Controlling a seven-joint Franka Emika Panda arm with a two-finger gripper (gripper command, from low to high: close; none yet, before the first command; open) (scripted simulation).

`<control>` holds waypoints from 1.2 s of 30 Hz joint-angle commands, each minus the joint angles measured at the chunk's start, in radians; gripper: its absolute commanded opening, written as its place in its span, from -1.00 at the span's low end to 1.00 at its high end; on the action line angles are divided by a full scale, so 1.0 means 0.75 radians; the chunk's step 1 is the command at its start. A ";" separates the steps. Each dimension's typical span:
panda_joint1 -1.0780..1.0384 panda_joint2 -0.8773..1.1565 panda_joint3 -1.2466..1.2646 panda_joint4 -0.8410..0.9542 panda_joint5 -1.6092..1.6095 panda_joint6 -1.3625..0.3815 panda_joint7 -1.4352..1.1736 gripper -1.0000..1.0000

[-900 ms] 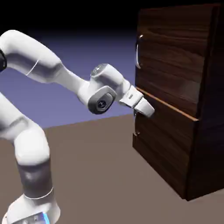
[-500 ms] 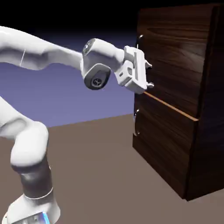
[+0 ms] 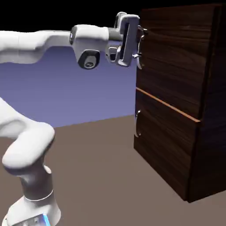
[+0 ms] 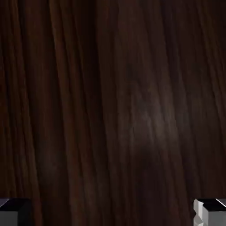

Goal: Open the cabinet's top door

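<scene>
Top door point(image 3: 176, 57) of the cabinet point(image 3: 207, 132) still flush shut, gripper point(image 3: 140, 42) spread wide right at its handle point(image 3: 139, 62), nothing pinched yet; grasp and pull both remain.

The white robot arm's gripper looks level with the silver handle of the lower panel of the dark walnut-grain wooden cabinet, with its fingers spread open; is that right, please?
Not quite: the gripper is level with the small curved silver handle of the top door of the dark walnut-grain wooden cabinet, as the exterior view shows. Its fingers are indeed spread open.
</scene>
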 commanded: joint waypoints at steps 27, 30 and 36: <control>-0.761 -0.237 0.785 0.564 1.058 0.050 1.153 0.00; -0.732 -0.284 0.742 0.523 1.086 -0.007 1.153 -1.00; -0.570 -0.561 0.518 0.258 1.220 -0.356 1.153 -1.00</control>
